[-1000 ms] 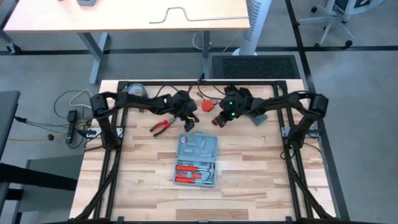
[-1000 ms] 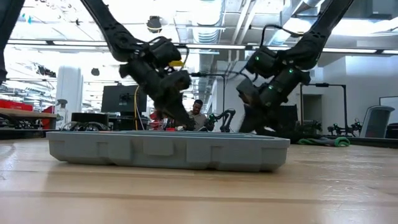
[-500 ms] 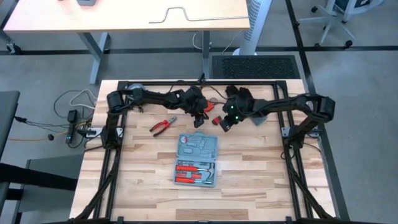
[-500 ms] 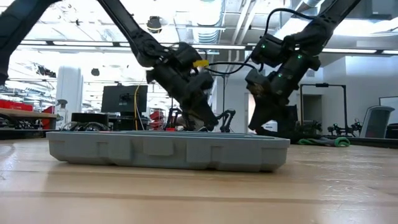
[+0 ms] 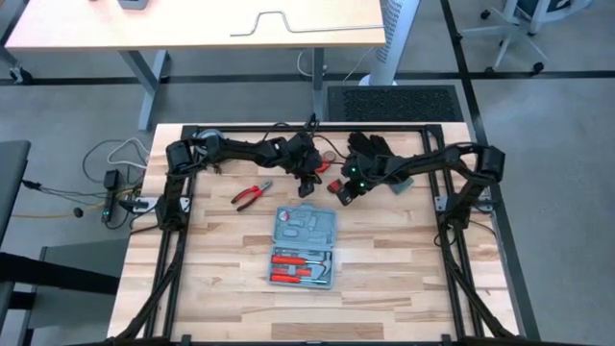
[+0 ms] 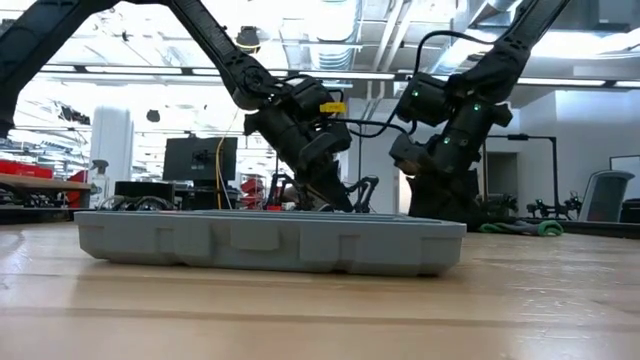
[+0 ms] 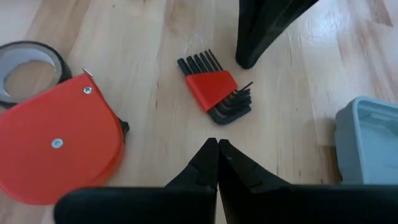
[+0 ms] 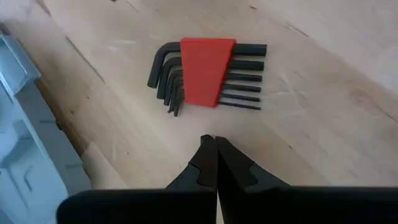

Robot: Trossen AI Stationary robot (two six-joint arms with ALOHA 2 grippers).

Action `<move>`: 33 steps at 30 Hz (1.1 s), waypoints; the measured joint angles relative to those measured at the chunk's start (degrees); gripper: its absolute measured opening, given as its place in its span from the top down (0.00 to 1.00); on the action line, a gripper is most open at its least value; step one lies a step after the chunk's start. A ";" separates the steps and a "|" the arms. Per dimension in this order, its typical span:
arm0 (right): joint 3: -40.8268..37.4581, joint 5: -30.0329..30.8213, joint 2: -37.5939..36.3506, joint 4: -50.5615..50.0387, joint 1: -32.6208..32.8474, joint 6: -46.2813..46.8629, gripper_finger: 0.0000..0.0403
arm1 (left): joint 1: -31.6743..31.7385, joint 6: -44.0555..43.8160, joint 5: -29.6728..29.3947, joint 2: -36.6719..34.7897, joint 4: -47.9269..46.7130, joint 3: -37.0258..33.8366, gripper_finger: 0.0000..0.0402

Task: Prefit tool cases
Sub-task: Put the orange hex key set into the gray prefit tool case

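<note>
The tool case (image 5: 306, 245) lies open on the table, its lid half (image 5: 306, 223) toward the far edge, and red-handled tools fill its near half. It also shows in the low view (image 6: 270, 240). Just beyond it, a red-holdered hex key set (image 7: 214, 87) (image 8: 208, 74) lies flat on the wood. My left gripper (image 7: 217, 146) hovers shut to the left of the hex keys. My right gripper (image 8: 215, 142) hovers shut to their right (image 5: 344, 188). Neither gripper touches anything.
Red-handled pliers (image 5: 252, 193) lie to the left of the case. A red tape measure (image 7: 59, 146) and a dark tape roll (image 7: 28, 68) sit near the far edge behind the hex keys. The near end of the table (image 5: 404, 279) is bare wood.
My left gripper has gone toward the table's right, away from the pliers and up to the hex key set. My right gripper rose a little, then came back down beside the hex keys. The pliers, the case and the hex keys have stayed where they were.
</note>
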 joint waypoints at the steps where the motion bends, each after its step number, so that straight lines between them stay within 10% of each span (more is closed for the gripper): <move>1: 0.00 -0.08 0.36 0.62 -0.02 0.01 1.00 | 0.00 -0.02 0.02 0.02 -0.11 0.00 1.00; 26: 0.00 -0.92 2.87 9.74 -6.59 1.27 1.00 | 0.92 3.70 -0.94 -4.80 -16.69 -0.38 1.00; 33: 0.94 -2.27 6.25 12.08 -7.21 2.15 1.00 | 2.56 -0.49 0.11 -13.52 -9.22 -11.26 1.00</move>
